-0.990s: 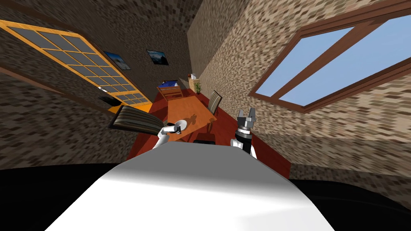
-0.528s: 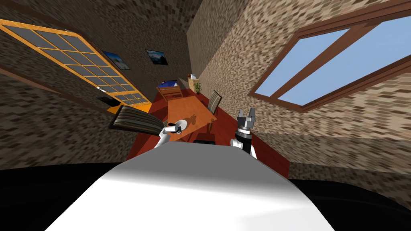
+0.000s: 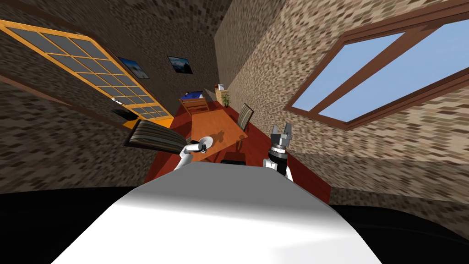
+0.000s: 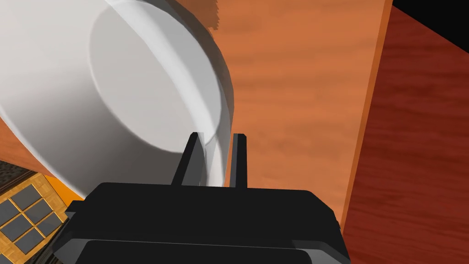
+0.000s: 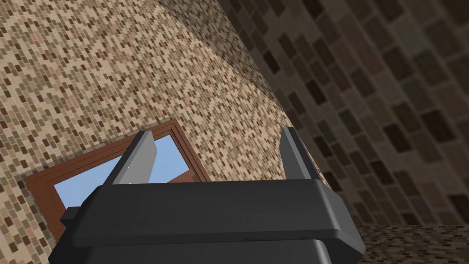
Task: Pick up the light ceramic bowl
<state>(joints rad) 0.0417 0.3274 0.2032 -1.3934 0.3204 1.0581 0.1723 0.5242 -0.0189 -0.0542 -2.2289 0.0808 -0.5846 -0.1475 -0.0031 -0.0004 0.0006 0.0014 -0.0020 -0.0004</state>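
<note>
A plain white bowl (image 4: 114, 78) sits on the orange-brown wooden table (image 4: 297, 91), close to its near edge. My left gripper (image 4: 217, 135) is shut on the bowl's rim, one finger inside the wall and one outside. In the head view the bowl (image 3: 207, 141) shows small at the table's near left corner, with the left gripper (image 3: 200, 147) at its near side. My right gripper (image 3: 282, 131) is raised to the right of the table, away from it, and in the right wrist view its fingers (image 5: 137, 158) stand wide apart, open with nothing between them.
A striped chair (image 3: 155, 136) stands close to the left of the bowl. Another chair (image 3: 245, 117) is at the table's right side and a wooden one (image 3: 194, 106) at its far end. A shadow (image 4: 208, 16) falls on the table past the bowl. The floor (image 4: 412, 160) is dark red.
My left gripper's fingers have closed on the bowl's rim. The bowl, table and right arm stand as before.
</note>
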